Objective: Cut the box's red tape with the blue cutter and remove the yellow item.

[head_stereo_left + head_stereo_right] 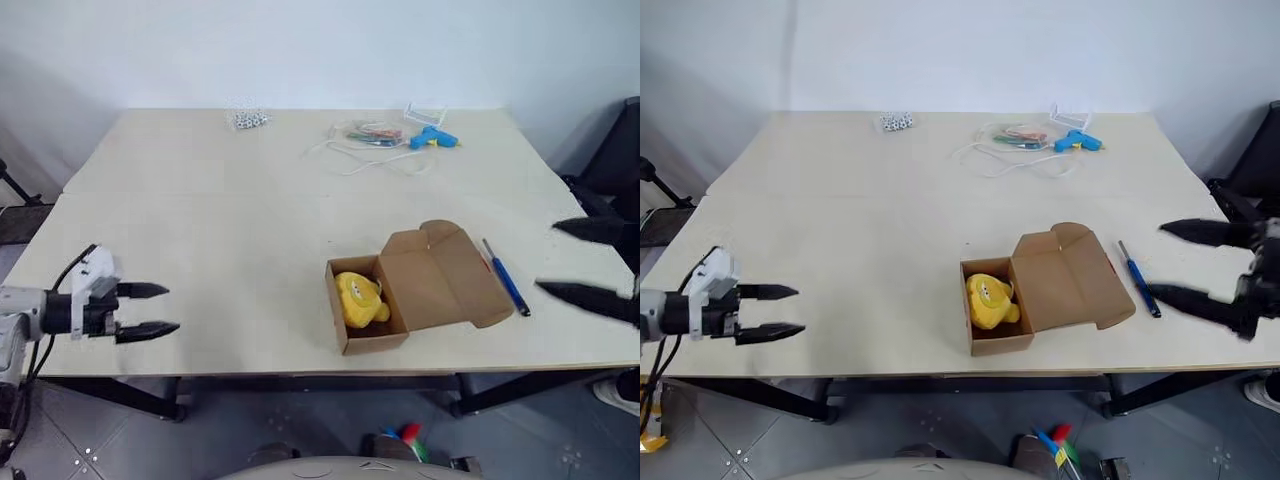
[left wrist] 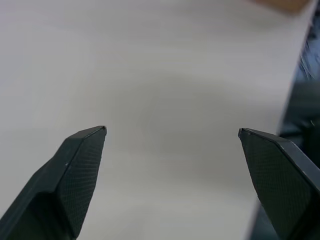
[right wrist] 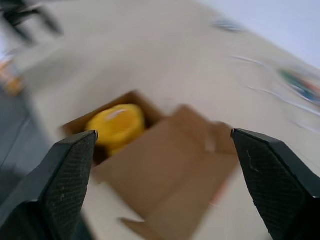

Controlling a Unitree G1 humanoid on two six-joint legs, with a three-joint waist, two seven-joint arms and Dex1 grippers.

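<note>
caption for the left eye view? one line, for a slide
Opened box with yellow toy inside, blue cutter beside it; left gripper and right gripper open, apart.

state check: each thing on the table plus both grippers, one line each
box: open, lid flap folded back flat
yellow item: inside the box, not removed
blue cutter: lying on the table beside the open flap
glue gun: lying at the far edge, untouched
left gripper: open, empty, over the table's near left part
right gripper: open, empty, right of the cutter
</note>
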